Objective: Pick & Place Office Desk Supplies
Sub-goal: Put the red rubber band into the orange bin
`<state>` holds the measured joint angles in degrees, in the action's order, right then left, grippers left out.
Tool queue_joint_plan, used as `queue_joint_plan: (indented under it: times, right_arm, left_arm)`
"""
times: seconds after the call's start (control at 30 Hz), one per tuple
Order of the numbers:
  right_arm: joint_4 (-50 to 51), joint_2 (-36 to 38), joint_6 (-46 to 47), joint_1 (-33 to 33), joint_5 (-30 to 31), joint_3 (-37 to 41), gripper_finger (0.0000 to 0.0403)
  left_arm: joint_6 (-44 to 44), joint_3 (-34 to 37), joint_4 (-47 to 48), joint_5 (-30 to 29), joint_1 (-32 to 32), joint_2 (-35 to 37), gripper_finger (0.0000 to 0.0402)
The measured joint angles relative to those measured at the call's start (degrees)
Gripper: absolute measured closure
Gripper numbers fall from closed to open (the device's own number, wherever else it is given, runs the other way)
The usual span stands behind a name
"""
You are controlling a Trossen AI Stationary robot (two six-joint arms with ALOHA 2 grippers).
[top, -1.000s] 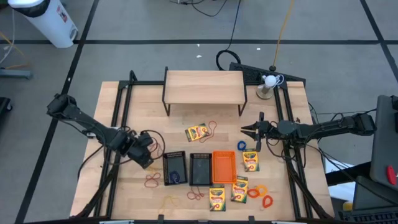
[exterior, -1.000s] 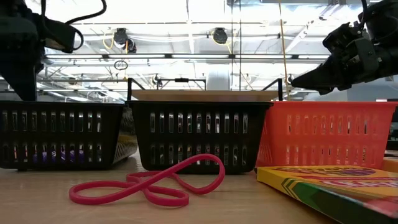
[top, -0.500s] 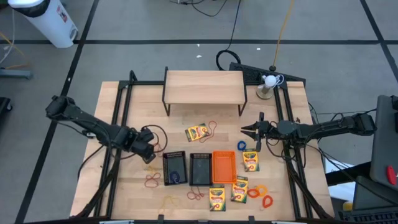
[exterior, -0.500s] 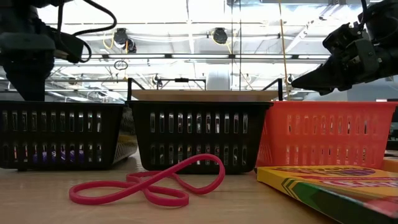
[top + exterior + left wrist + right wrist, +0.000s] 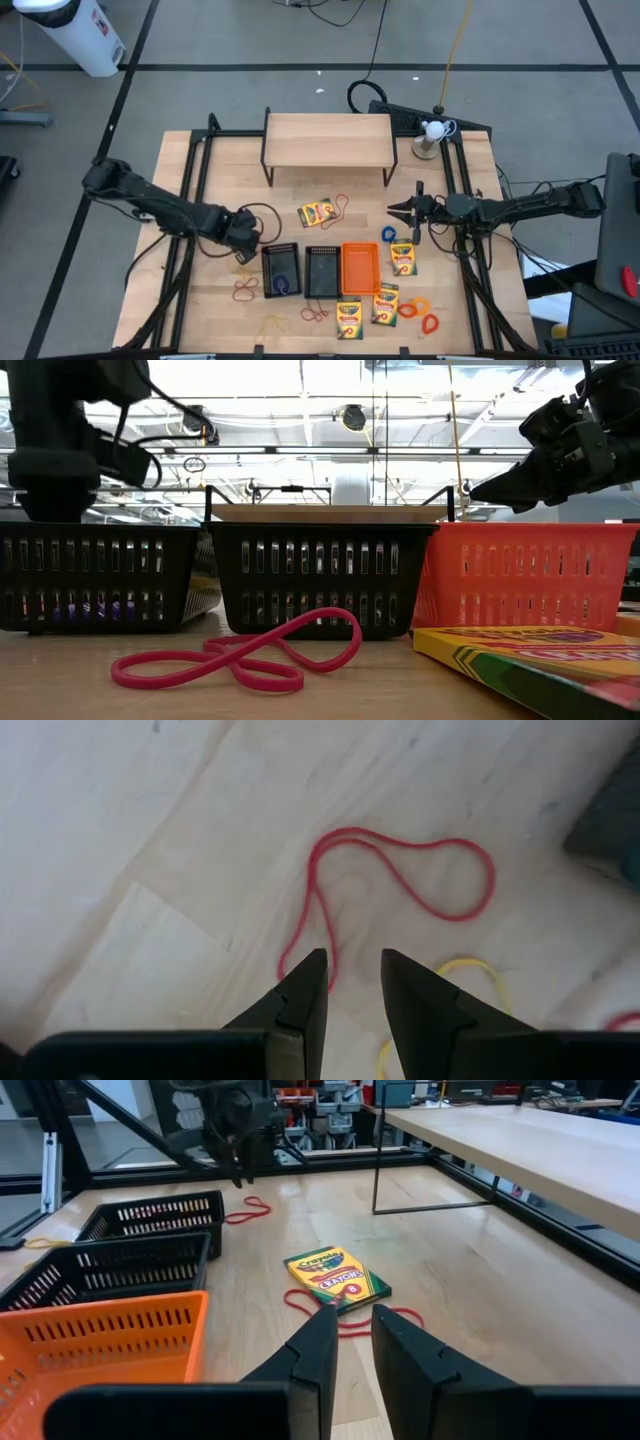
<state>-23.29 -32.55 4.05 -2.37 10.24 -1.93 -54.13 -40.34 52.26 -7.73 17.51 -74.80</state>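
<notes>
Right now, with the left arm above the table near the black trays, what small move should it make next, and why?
Probably lower the left gripper straight down onto the red rubber band. Its fingers are slightly apart with nothing between them, the band lies loose on the wood just ahead, and the nearest black mesh tray stands beside it. The right gripper waits by the blue rubber band.

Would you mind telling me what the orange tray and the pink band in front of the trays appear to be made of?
The orange tray looks like moulded plastic: evenly slotted walls, a slightly glossy, uniform colour. The pink band looks like rubber or silicone: a thin, matte loop lying limp in loose curves on the table. Neither can be confirmed by look alone.
</notes>
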Motion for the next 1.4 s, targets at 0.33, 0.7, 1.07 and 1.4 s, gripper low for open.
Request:
queue_joint_plan:
  times: [0.33,0.7,1.07,1.4]
  right_arm:
    - [0.00,0.00,0.02,0.00,0.00,0.01,0.0344]
    - [-0.02,0.01,0.11,0.00,0.00,0.01,0.0344]
    - [0.00,0.00,0.87,0.00,0.00,0.00,0.0344]
    - [-0.02,0.01,0.87,0.00,0.00,0.01,0.0344]
  left_arm:
    - [2.43,0.00,-0.92,0.04,-2.33,-5.55,0.0302]
    - [5.58,0.00,-4.89,0.28,-4.99,-6.61,0.0302]
    - [6.37,0.00,-5.65,0.33,-7.37,-6.61,0.0302]
    - [8.23,0.00,-6.05,1.65,-9.04,-6.61,0.0302]
